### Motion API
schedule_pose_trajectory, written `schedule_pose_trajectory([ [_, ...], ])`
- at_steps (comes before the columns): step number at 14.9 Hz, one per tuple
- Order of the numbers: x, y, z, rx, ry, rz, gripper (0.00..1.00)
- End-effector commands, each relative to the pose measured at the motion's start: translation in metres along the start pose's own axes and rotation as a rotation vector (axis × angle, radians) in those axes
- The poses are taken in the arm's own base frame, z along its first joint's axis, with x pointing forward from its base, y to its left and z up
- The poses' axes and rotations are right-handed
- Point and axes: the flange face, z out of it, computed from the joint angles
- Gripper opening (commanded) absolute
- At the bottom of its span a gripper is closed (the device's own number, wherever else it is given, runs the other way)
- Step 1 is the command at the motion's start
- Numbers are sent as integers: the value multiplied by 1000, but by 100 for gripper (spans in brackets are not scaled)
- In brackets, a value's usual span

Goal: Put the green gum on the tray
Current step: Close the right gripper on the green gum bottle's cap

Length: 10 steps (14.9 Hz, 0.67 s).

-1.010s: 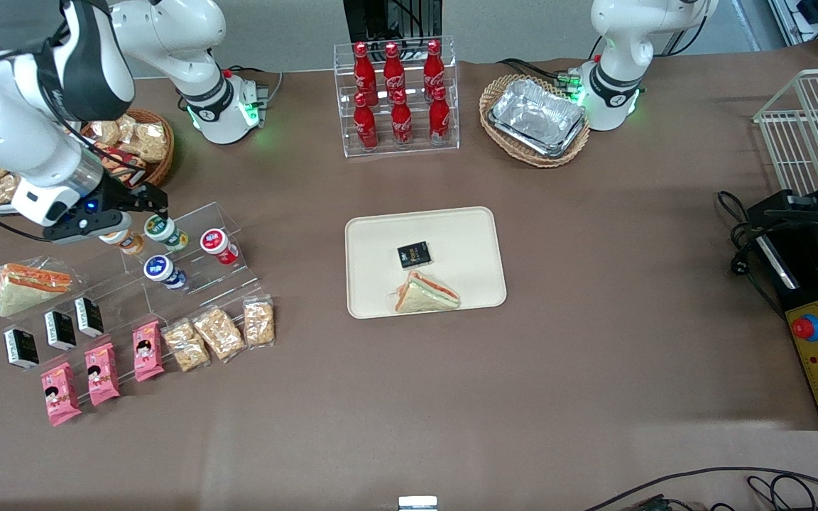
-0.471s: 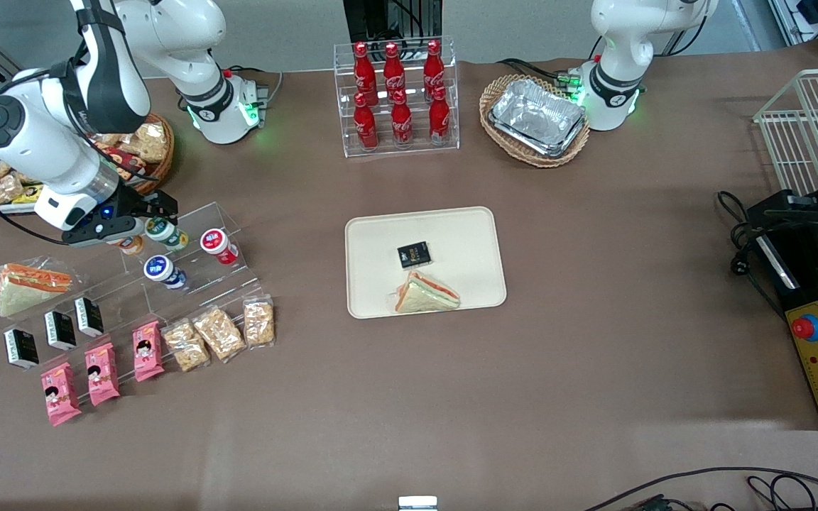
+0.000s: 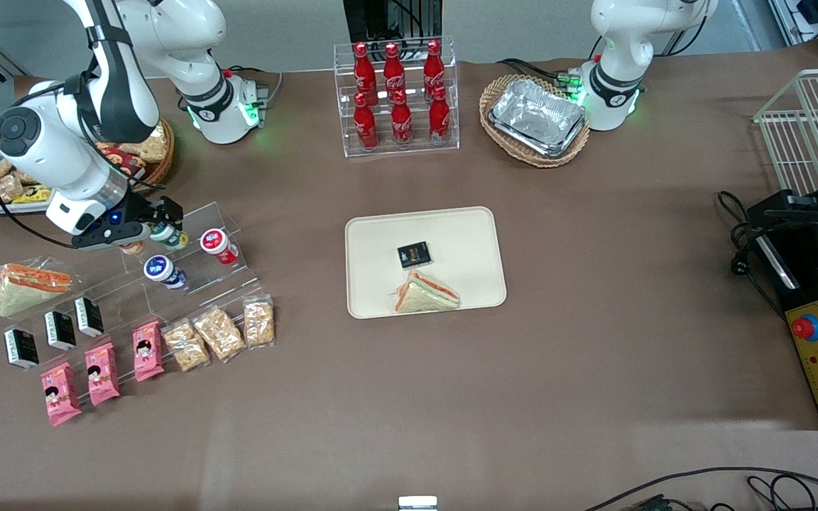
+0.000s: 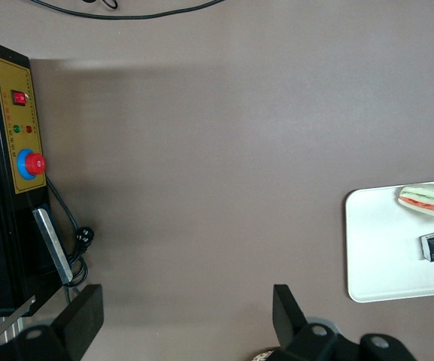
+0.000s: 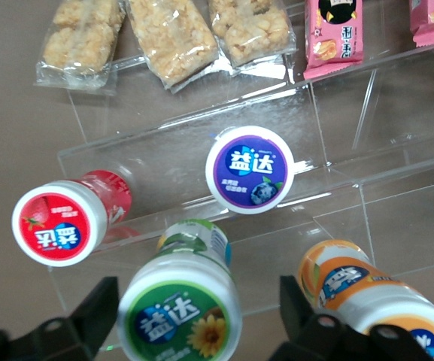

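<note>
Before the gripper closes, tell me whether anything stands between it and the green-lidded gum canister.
Nothing visible does. The gripper is open, its fingers on either side of the green-lidded gum canister on the clear acrylic stepped stand. The orange-lidded canister and the red-lidded canister lie beside it, outside the fingers.

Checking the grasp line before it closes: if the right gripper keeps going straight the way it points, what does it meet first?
Most likely the green gum: the gripper is open, one finger either side of its lid, right above it on the clear stand.
</note>
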Motion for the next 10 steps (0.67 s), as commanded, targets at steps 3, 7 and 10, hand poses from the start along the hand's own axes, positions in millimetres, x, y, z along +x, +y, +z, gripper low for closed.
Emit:
schedule_pose_trajectory([
  [3,0,3,4,12,7,14,36],
  [7,4,4,-3,18,5,25,33],
  [10,21,-2,-67,32,-61,32,33],
])
